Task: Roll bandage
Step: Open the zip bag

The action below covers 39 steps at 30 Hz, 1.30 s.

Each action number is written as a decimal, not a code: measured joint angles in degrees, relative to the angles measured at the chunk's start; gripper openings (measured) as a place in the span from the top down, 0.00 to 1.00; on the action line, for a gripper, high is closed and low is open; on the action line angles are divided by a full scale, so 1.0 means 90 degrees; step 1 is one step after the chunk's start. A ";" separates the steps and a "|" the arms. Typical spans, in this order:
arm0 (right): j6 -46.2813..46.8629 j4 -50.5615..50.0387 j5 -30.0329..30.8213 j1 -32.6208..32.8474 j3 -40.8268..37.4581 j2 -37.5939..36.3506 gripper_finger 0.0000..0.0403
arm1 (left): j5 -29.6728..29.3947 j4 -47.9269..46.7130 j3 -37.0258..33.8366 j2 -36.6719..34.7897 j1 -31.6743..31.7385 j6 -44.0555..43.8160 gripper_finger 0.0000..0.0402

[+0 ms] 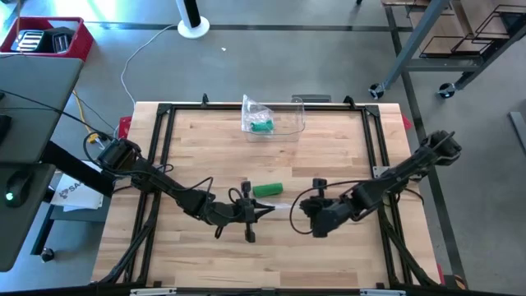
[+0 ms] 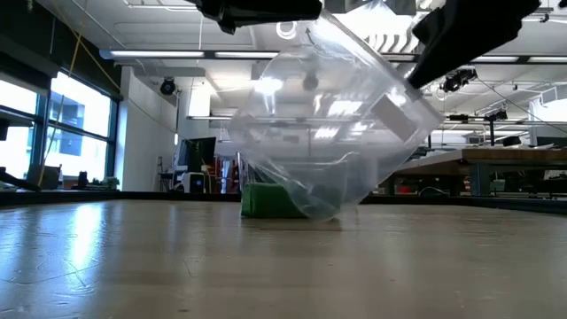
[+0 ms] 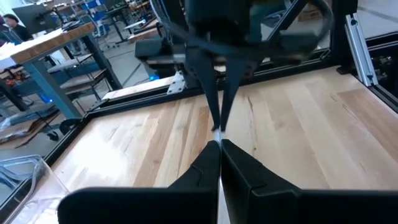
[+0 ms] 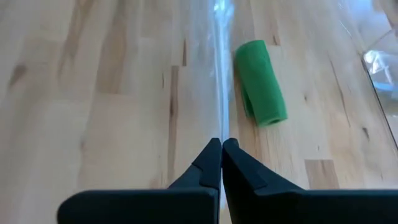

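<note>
Closest to the low camera, a clear plastic bag (image 2: 332,124) is hanging off the table between the two grippers, billowing, with its bottom edge just brushing the wood. Right gripper (image 4: 221,146) is pinching fully closed on a thin edge of that film; the wrist view is showing the film running straight ahead from its tips. Left gripper (image 3: 219,146) is also clamping fully shut on the opposite edge, tips nearly meeting the right arm's tips. From above, both are sitting near mid-table, towards the front, facing each other.

Green bandage roll (image 4: 260,81) is lying on its side on the wooden table (image 1: 197,140), out of the bag, just beside the stretched film and just behind the grippers. A second green roll looks to be sitting in another clear bag (image 1: 261,119) at the back edge, next to a clear plastic container (image 1: 297,115).

Handling guess: roll is looking light, soft and squashy, fabric grippy but prone to unspooling. Best grabbed across the mid-body, jaws square to the axis, not by the loose tail. Film is slippery and flimsy.
</note>
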 joint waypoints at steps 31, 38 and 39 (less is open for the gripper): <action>-0.0141 0.0623 -0.0108 -0.0155 -0.0049 0.0082 0.81 | 0.0031 -0.0029 0.0000 -0.0008 0.0002 -0.0002 1.00; 0.0312 0.0008 -0.0148 -0.0155 -0.0049 0.0082 0.89 | 0.0032 -0.0027 0.0000 -0.0008 0.0002 -0.0002 1.00; 0.0292 0.0009 -0.0147 -0.0155 -0.0049 0.0076 0.89 | 0.0032 -0.0027 0.0000 -0.0008 0.0002 -0.0002 1.00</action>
